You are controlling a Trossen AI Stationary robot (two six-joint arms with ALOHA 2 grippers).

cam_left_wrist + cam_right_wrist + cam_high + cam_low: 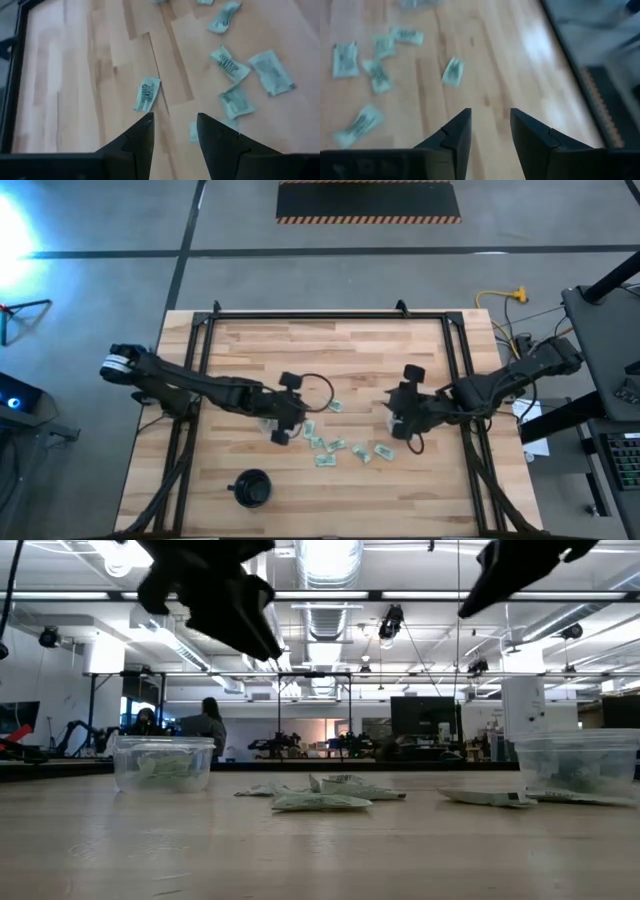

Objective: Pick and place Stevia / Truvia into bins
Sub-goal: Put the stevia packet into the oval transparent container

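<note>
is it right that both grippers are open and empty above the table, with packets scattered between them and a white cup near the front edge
Almost. The cup near the front edge is black, not white, as the high view shows. The rest holds: left gripper and right gripper are open and empty, with packets scattered between them.

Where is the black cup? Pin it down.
In the high view, the black cup stands alone near the table's front edge, left of centre, below the left gripper and the scattered packets.

pale green packets (330,448) on light striped wood table (330,350).

Robotics lab: exposed ceiling ducts (330,580), hazard-striped floor mat (368,201)
</note>
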